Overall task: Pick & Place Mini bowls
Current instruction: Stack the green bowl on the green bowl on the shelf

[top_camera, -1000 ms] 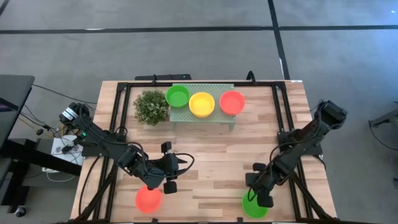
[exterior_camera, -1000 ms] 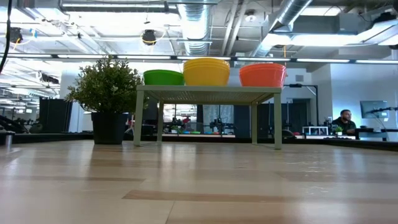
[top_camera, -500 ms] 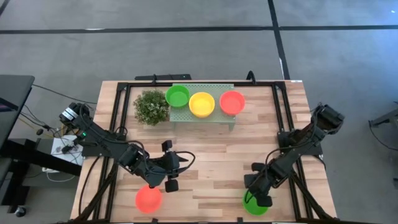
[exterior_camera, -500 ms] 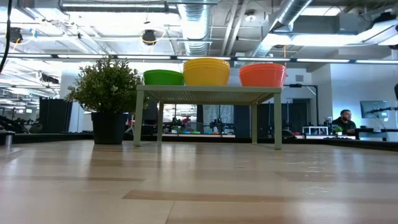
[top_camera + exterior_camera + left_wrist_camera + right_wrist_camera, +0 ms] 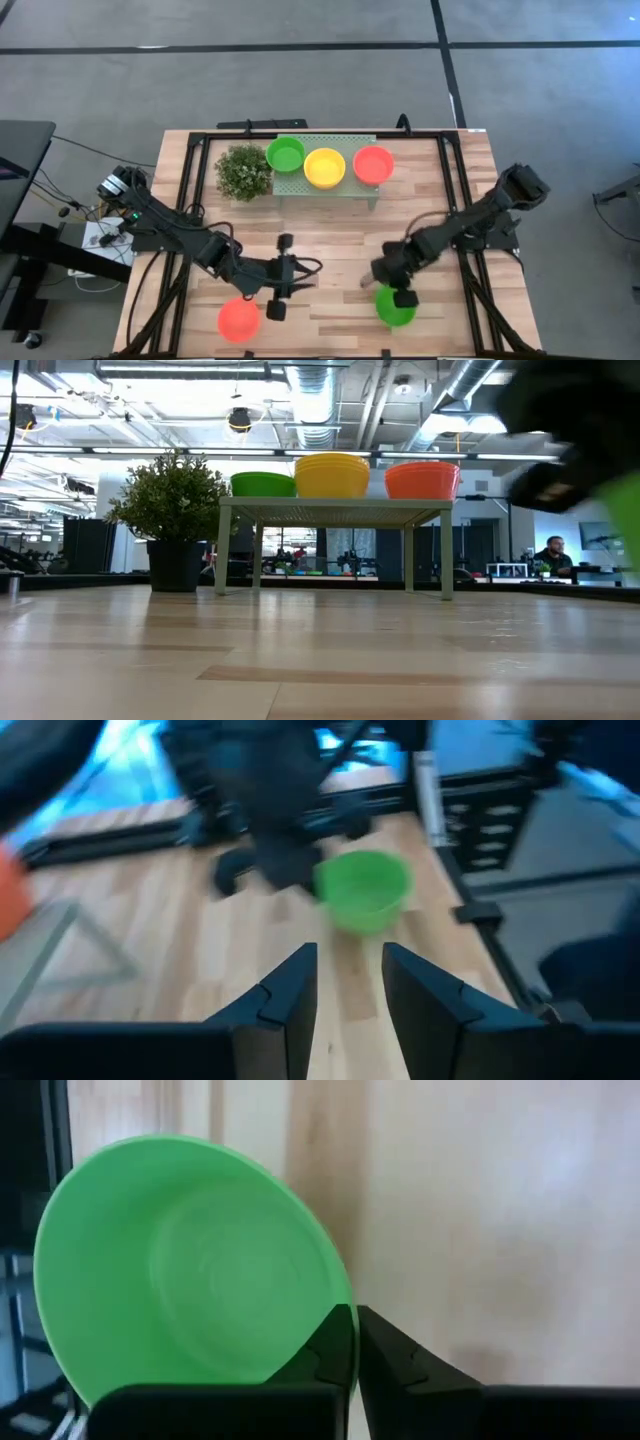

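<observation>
A green mini bowl (image 5: 396, 307) hangs under my right gripper (image 5: 397, 290), which is shut on it right of the table's middle, near the front; in the low view the bowl is a green blur (image 5: 630, 520). A red mini bowl (image 5: 239, 320) rests on its base at the near left. My left gripper (image 5: 300, 270) stands open above the table, just right of the red bowl, pointing at the green one (image 5: 362, 890). Green (image 5: 286, 154), yellow (image 5: 324, 167) and red (image 5: 373, 164) bowls sit on the pale green tray (image 5: 325, 188) at the back. My right gripper pinches the green bowl's wall at its rim (image 5: 322, 1292), one finger inside (image 5: 330, 1342) and one outside. The fingers come steeply from above. The bowl hangs tilted below them and looks clear of the table.
A bushy potted plant (image 5: 243, 172) stands left of the tray at the back. Black frame rails (image 5: 452, 180) run along the table's sides. Bare wood lies between the two arms (image 5: 340, 240). A person (image 5: 553, 550) sits in the room far behind.
My right gripper has gone toward the table's left and a little toward the far edge, and the green bowl has come with it from the near right edge, off the wood. My left gripper has rolled at the wrist, staying near the red bowl.
</observation>
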{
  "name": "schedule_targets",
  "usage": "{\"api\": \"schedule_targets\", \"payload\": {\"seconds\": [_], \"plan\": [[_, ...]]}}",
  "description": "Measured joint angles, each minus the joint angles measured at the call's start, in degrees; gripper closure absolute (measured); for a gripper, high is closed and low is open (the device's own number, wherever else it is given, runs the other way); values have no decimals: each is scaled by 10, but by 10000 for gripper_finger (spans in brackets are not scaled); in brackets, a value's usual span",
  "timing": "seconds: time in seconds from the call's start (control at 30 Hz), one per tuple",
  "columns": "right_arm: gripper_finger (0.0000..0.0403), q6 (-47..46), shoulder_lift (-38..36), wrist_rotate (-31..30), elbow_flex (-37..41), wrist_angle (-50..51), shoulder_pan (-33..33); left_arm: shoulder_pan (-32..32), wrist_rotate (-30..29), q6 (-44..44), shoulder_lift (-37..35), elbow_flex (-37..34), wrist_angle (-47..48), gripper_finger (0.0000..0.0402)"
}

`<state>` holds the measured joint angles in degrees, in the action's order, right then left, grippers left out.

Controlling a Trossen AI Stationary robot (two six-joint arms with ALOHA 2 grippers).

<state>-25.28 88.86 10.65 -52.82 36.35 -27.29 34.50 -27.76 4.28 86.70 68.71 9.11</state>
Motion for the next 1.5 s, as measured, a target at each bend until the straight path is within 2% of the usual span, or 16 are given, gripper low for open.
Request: {"api": "schedule_targets", "payload": {"seconds": [0.13,0.23,0.43,0.67,0.83,0.9,0.97,1.13,1.3,1.5], "plan": [[394,47,0,-1,-34,-3,83,-30,86,-65,21,0,-66,285],[390,50,5,-1,-57,-13,134,-54,113,-99,47,0,-97,285],[395,46,4,0,-68,-25,191,-96,155,-148,97,0,-99,284],[397,-27,4,0,-68,-30,216,-123,173,-244,144,0,-103,254],[399,-49,5,12,-68,-29,218,-147,176,-269,165,0,-104,223],[400,-53,5,15,-67,-27,219,-156,196,-270,176,0,-105,217],[399,-53,5,20,-67,-27,222,-161,217,-281,186,0,-106,216],[396,-53,6,27,-67,-22,229,-159,219,-313,198,0,-105,231],[396,-50,5,31,-67,1,233,-156,215,-314,172,0,-102,244],[396,-48,5,30,-67,3,233,-153,217,-314,153,0,-102,241]]}}
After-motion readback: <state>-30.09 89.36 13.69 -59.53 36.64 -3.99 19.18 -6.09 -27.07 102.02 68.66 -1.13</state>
